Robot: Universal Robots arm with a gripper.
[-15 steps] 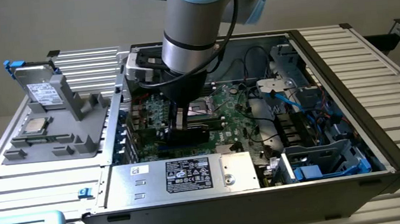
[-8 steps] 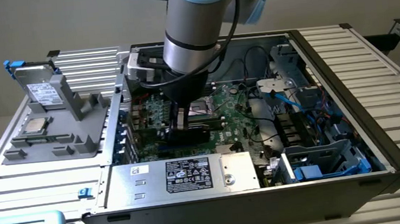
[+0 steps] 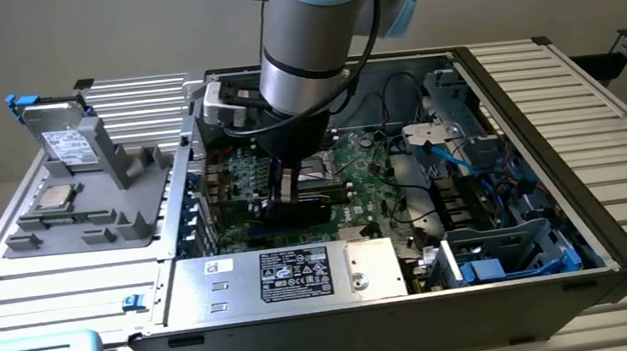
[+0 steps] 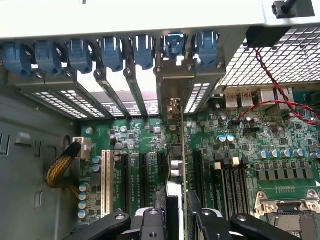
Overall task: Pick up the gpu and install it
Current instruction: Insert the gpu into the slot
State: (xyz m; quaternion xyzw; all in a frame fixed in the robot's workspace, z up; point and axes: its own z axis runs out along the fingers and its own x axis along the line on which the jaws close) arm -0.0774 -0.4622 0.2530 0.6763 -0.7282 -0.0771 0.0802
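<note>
The gpu [image 4: 175, 161] stands on edge over the green motherboard [image 4: 240, 150], among the black expansion slots. Its silver end bracket [image 4: 172, 80] lies against the case's rear wall, in line with the slot covers and under a blue clip. My gripper [image 4: 177, 220] is shut on the card's upper edge, one black finger on each side. In the exterior view the gripper [image 3: 292, 190] reaches down into the open computer case [image 3: 541, 173] with the dark gpu [image 3: 299, 209] below it, near the case's left wall. Whether the card sits fully in its slot I cannot tell.
A silver power supply [image 3: 288, 275] closes the case's near side, and a drive cage with blue cables [image 3: 513, 252] its right. The CPU socket [image 4: 287, 205] lies beside the slots. A grey holder [image 3: 77, 196] outside the case carries a silver drive [image 3: 66, 142], a processor and a memory stick.
</note>
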